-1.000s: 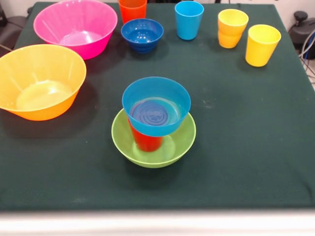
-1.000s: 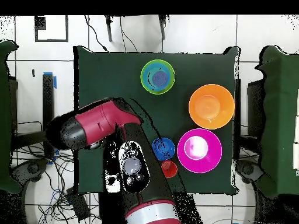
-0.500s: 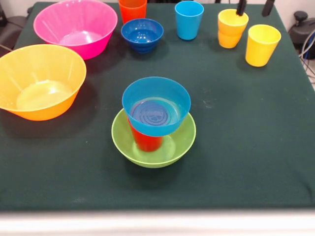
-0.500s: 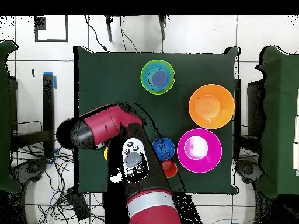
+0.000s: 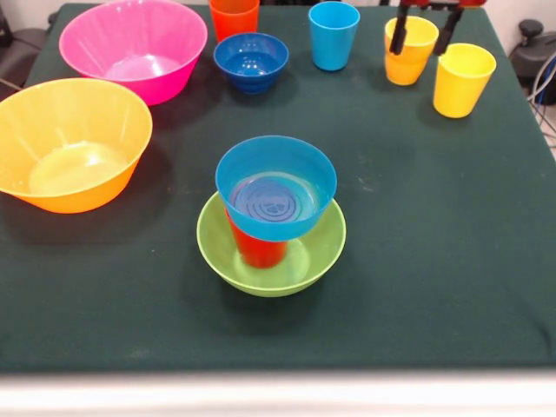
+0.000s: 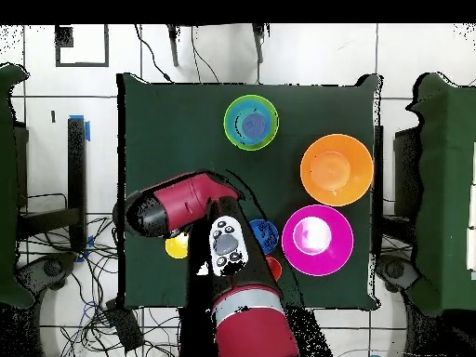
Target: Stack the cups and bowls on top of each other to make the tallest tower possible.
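Note:
The tower stands mid-table: a green bowl holds a red cup, and a light blue bowl rests on that cup. At the far right my gripper is open, its fingers above and in front of a yellow cup whose lower part is deeper orange-yellow. Beside it stands another yellow cup. A light blue cup, an orange cup and a dark blue bowl line the far edge. In the overhead view the arm hides the gripper.
A large pink bowl and a large yellow-orange bowl sit at the left of the front view. The dark green cloth ends at a pale table edge in front.
The gripper has come down further into the front view, but is still higher than the yellow cup's rim. Overhead, the arm has swung over toward the dark blue bowl.

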Robot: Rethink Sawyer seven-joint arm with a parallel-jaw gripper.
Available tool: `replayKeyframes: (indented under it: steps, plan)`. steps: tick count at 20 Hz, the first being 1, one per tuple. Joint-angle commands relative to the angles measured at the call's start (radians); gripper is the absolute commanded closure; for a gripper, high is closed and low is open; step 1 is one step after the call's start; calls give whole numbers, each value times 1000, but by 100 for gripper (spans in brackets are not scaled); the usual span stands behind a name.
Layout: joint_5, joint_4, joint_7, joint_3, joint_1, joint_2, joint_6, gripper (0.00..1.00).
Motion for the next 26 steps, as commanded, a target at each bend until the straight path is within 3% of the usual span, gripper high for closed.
replayKeyframes:
  steps: [1,7,18,26]
  plan:
    - [-29,-40,58,-14,-9,67,-55,0]
    - [-15,73,-37,32,-69,-6,-29,0]
    - [-37,289,-135,142,-233,-108,-87,0]
    - [-50,293,-106,198,-258,-88,-110,0]
